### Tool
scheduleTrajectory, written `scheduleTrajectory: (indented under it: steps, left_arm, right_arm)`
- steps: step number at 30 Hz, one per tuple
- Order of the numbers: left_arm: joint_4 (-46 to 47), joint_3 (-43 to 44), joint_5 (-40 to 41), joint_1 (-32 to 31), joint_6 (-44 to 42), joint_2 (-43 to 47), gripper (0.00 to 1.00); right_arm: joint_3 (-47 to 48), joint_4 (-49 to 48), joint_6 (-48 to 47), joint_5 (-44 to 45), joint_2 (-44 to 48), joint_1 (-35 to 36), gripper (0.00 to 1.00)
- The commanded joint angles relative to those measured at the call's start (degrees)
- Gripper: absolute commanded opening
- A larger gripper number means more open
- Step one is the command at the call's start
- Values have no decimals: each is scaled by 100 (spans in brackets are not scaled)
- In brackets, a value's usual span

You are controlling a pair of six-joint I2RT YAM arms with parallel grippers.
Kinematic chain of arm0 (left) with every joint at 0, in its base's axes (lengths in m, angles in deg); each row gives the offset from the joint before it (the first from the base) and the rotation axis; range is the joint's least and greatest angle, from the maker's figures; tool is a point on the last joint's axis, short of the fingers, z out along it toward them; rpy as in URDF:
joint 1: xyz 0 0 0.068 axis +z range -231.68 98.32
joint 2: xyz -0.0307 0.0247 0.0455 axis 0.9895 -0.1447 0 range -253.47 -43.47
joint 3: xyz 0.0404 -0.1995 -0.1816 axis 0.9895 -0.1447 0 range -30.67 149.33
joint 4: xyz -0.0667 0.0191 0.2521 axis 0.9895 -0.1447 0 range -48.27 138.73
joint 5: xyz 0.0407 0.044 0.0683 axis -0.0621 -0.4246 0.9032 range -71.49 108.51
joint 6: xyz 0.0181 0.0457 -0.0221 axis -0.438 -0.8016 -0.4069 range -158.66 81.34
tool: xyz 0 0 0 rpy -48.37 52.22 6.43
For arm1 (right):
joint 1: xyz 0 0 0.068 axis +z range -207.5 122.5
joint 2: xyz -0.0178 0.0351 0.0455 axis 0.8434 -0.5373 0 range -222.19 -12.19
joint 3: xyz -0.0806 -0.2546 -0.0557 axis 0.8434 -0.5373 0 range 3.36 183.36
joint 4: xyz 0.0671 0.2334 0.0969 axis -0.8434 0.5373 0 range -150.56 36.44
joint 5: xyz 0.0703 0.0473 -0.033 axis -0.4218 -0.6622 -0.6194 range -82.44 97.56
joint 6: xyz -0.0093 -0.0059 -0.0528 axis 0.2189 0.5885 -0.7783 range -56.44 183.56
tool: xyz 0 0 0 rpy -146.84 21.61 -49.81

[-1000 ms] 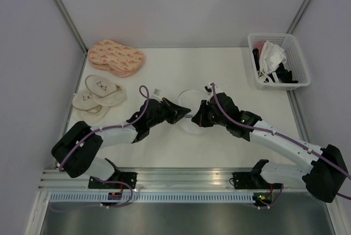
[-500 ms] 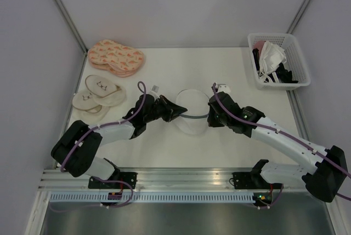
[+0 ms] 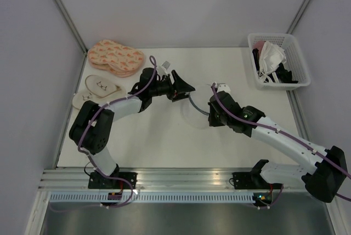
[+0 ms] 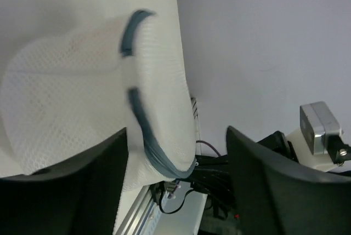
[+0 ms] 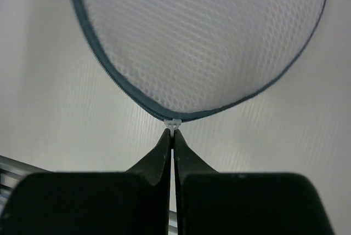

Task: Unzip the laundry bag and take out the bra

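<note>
Compared with half a second earlier, shows the left gripper [image 3: 184,85] swung off the near-left edge of the laundry bag [image 5: 203,38] toward the far side of the table [image 3: 164,142]. Keeps the right gripper [image 5: 173,138] almost where it was.

Top view: places the laundry bag near the middle of the table, between the two grippers, with the left gripper just beyond its far-left side and the right gripper at its right side.

Left wrist view: presents both dark fingers [image 4: 66,191] spread wide apart, holding nothing, with the white mesh and a bent run of the dark zip line [image 5: 109,70] lying beyond them.

Right wrist view: presents the fingers pressed together, pinching the small white zip pull [image 5: 173,123] at the near point of the rim. Traces the zip line in a curve up both sides from the pull, around the see-through mesh.

Background: sets a pink patterned pair of slippers [image 3: 115,57] and a cream pair of slippers [image 3: 98,90] at the far-left of the table. Sets a white lattice basket [image 3: 299,62] holding white and dark cloth at the far-right corner, well apart from the bag.
</note>
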Motion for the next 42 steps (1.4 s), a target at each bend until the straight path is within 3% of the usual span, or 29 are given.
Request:
scheduleTrajectory:
  steps: [1, 2, 4, 8, 11, 16, 24, 27, 28, 30, 31, 32, 33, 38, 42]
  left_arm:
    - [-686, -60, 613, 67, -619, 579, 79]
    - [-897, -175, 1059, 41, -654, 1025, 92]
    - [-1580, -464, 1492, -20, -681, 1467, 100]
    - [-2112, -895, 2029, -283, -402, 2398, 100]
    - [-2094, -1098, 1986, -582, -111, 2524, 100]
    - [-1892, -967, 1793, -995, 92, 2059, 100]
    - [-1760, -765, 1810, -1066, 84, 1434, 95]
    - [-1621, -677, 1766, -1128, 84, 1276, 82]
    - [-1576, -668, 1749, -1163, 92, 1223, 69]
    - [-1453, -694, 1740, -1172, 127, 1205, 53]
    - [-1444, -712, 1749, -1172, 136, 1179, 32]
    - [-1444, -738, 1766, -1172, 154, 1179, 22]
    - [-1444, -756, 1792, -1172, 163, 1188, 5]
    - [-1558, -896, 2021, -1154, 110, 1310, 2]
    - [-1611, -1037, 2092, -796, 31, 1460, 2]
  right_arm:
    - [-21, -118, -100, -248, 103, 5, 0]
    - [-30, -153, -108, -275, 120, 5, 1]
    - [-48, -250, -117, -310, 111, 5, 0]
    - [-83, -591, -196, -686, 23, 14, 0]
    - [-241, -1048, -258, -1170, 6, 14, 1]
    - [-434, -1384, -372, -1734, -91, 14, 0]
    - [-584, -1419, -460, -1848, 85, 40, 0]
    - [-601, -1472, -486, -1962, 67, 40, 0]
    - [-602, -1489, -495, -2015, 50, 49, 1]
    - [-593, -1489, -504, -2015, 32, 58, 1]
    - [-593, -1489, -504, -2024, 15, 66, 1]
    - [-584, -1472, -513, -2015, 15, 66, 0]
    - [-575, -1419, -530, -1954, 15, 75, 0]
    - [-461, -1094, -574, -1884, -82, 84, 0]
    - [-443, -804, -557, -1682, -126, 84, 0]
